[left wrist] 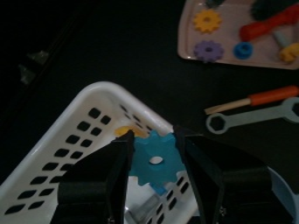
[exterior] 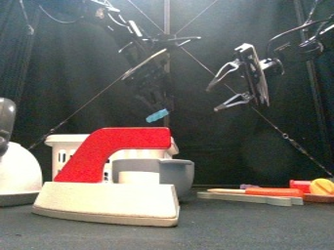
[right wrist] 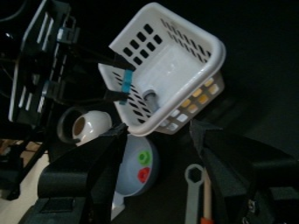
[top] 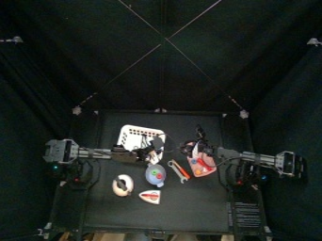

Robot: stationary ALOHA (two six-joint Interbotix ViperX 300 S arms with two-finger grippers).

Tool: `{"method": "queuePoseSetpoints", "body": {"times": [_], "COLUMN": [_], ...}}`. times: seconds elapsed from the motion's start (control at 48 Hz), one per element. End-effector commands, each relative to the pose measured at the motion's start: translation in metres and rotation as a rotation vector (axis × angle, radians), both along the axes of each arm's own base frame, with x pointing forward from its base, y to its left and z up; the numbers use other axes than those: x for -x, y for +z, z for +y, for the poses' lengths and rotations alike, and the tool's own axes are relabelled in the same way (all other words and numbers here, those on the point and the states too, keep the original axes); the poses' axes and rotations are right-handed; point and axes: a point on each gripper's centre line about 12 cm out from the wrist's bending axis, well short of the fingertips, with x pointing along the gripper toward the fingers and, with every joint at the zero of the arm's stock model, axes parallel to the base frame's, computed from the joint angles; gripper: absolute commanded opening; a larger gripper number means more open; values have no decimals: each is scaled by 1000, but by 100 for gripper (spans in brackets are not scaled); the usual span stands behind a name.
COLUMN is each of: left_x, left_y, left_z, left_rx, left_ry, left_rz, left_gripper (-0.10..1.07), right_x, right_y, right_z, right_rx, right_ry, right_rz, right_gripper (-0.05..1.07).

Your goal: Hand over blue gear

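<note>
Looking for words or labels on anything turns up none that can be read.

The left gripper [left wrist: 155,166] is up in the air over the white basket [left wrist: 82,140]. Its two black jaws squeeze the blue gear [left wrist: 153,161] from both sides, so the gear is held and the jaws stand only as wide as the gear. From the front, the blue gear [exterior: 156,115] shows as a small blue bit at the tip of the left gripper [exterior: 152,109], high above the basket [exterior: 65,148]. The left arm leans down and in from the basket's left side, and its gripper points down.

The right gripper [exterior: 235,86] hangs in the air to the right of the basket, near the left gripper but not touching it. Its jaws are spread wide and hold nothing. Its own camera sees the blue gear [right wrist: 121,80] over the basket's near side wall, out ahead of it.

A pale bowl [right wrist: 138,166] sits on the table near the basket, and a wrench [left wrist: 251,114] lies to the right of the basket. A tray [left wrist: 187,39] with small colored gears and other bits lies farther right.

From the front, a big red and white wedge [exterior: 111,181] hides most of the basket. A white round thing [exterior: 16,171] left of the basket is cut off at the edge. From above, the things on the table [top: 107,207] are too small to tell well.
</note>
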Motion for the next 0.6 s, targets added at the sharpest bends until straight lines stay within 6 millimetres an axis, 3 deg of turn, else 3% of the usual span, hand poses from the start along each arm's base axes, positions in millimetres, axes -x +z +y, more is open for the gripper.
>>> {"method": "queuePoseSetpoints", "body": {"times": [0.0, 0.583], "left_x": [-4, -14], "left_y": [19, 6], "left_z": [-5, -16], "left_rx": [-35, -58], "left_ry": [-32, -85], "left_rz": [-51, -33], "left_gripper": [77, 77], "right_x": [-11, -55], "right_y": [10, 6], "right_z": [4, 12], "right_rx": [4, 1], "right_ry": [26, 89], "right_rz": [-32, 0], "right_gripper": [92, 92]}}
